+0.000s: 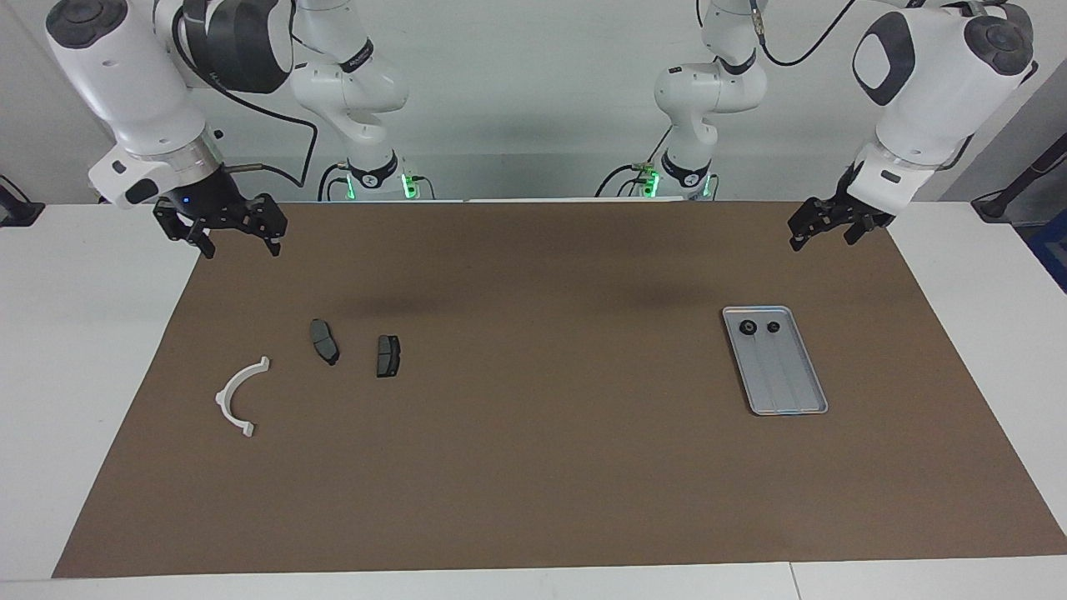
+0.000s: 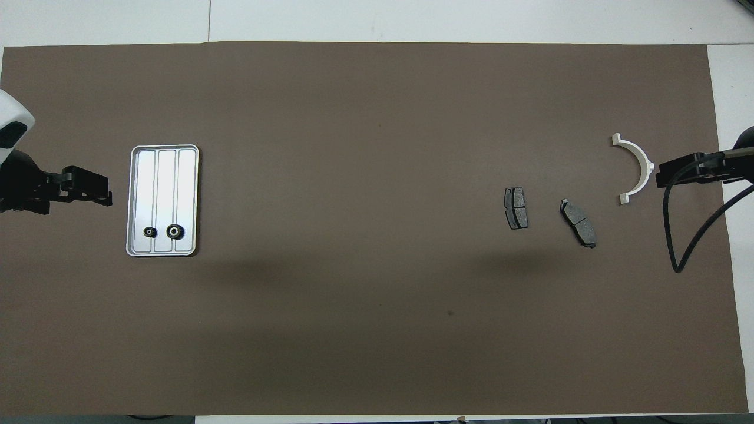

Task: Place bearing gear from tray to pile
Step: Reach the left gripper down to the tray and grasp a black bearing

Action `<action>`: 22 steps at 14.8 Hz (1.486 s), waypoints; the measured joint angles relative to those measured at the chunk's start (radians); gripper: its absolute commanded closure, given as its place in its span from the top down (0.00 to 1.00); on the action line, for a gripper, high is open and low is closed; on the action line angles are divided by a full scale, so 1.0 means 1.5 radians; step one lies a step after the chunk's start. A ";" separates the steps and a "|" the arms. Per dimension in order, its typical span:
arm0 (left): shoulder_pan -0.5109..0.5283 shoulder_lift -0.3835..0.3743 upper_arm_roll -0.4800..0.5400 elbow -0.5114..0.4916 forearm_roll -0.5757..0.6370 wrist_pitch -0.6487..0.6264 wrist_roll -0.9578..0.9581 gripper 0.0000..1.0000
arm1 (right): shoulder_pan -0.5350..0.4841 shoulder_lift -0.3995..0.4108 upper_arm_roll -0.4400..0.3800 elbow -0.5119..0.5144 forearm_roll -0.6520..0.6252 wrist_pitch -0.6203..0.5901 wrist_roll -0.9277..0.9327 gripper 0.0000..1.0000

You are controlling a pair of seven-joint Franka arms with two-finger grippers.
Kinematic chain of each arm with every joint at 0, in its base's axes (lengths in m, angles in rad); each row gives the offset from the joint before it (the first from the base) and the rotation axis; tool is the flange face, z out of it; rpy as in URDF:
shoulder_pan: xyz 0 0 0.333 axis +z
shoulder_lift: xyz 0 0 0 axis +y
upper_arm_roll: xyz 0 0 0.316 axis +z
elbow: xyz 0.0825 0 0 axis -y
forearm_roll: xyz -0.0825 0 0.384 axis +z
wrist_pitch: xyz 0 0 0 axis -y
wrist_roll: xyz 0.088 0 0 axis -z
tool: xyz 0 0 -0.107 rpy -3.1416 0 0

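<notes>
The silver tray (image 1: 788,375) lies toward the left arm's end of the table and also shows in the overhead view (image 2: 165,176). Two small dark bearing gears lie in its end nearer to the robots: a larger one (image 1: 748,328) (image 2: 174,231) and a smaller one (image 1: 773,327) (image 2: 151,232). The pile lies toward the right arm's end: a white semicircular bracket (image 1: 240,396) (image 2: 637,168) and two dark brake pads (image 1: 324,341) (image 1: 388,356). My left gripper (image 1: 824,237) hangs open and empty, raised beside the tray. My right gripper (image 1: 240,243) hangs open and empty above the mat's edge beside the bracket.
A brown mat (image 1: 533,467) covers most of the white table (image 1: 83,350). A black cable (image 2: 677,235) loops from the right gripper. Both arm bases stand at the table's edge.
</notes>
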 measured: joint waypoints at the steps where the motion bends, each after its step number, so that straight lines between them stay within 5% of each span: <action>1: 0.000 -0.006 -0.001 -0.025 0.000 0.025 -0.001 1.00 | 0.000 0.000 0.000 0.000 0.000 0.000 0.000 1.00; 3: 0.000 -0.015 -0.001 -0.074 0.000 0.073 -0.004 1.00 | 0.000 0.000 0.000 0.000 0.000 0.000 0.000 1.00; 6: -0.001 -0.014 -0.003 -0.141 0.000 0.150 -0.025 0.79 | -0.010 0.000 -0.001 0.000 0.000 0.000 0.000 1.00; 9: -0.004 -0.007 -0.008 -0.211 0.000 0.228 -0.032 0.71 | -0.014 0.000 -0.002 -0.001 0.000 0.007 0.000 1.00; 15: -0.003 0.017 -0.005 -0.307 0.000 0.349 -0.044 0.66 | -0.029 0.000 -0.002 -0.001 0.000 0.008 -0.002 1.00; 22: -0.003 0.072 -0.005 -0.322 0.000 0.408 -0.063 0.61 | -0.030 0.000 0.001 -0.001 0.000 0.008 -0.002 1.00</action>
